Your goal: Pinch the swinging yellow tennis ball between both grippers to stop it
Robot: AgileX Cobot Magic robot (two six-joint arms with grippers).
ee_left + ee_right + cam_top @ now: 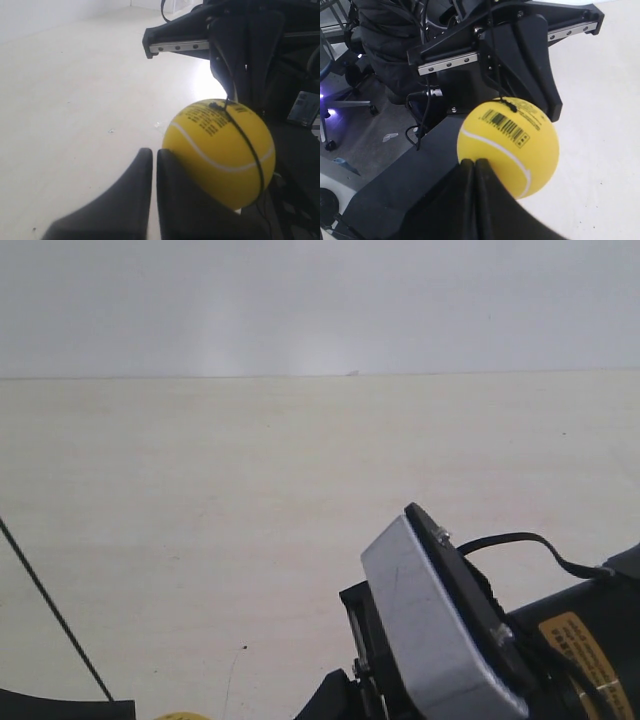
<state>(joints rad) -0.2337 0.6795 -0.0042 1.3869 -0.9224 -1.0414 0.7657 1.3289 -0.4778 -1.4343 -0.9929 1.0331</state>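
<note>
The yellow tennis ball [220,152] hangs on a dark string and is pressed between the two shut grippers. In the left wrist view my left gripper [154,152] has its black jaws together, and the outer side of one jaw touches the ball. In the right wrist view the right gripper [474,162] is shut too, its tips against the ball [512,145] below the barcode. The left gripper's fingers [530,70] stand beside the ball. In the exterior view only a yellow sliver of the ball [182,716] and the string [55,610] show.
The pale table [250,490] runs back to a white wall. The arm at the exterior view's right carries a silver-grey plate [430,620]. Beyond the table edge, the right wrist view shows grey floor, loose cables [420,110] and a chair base [330,145].
</note>
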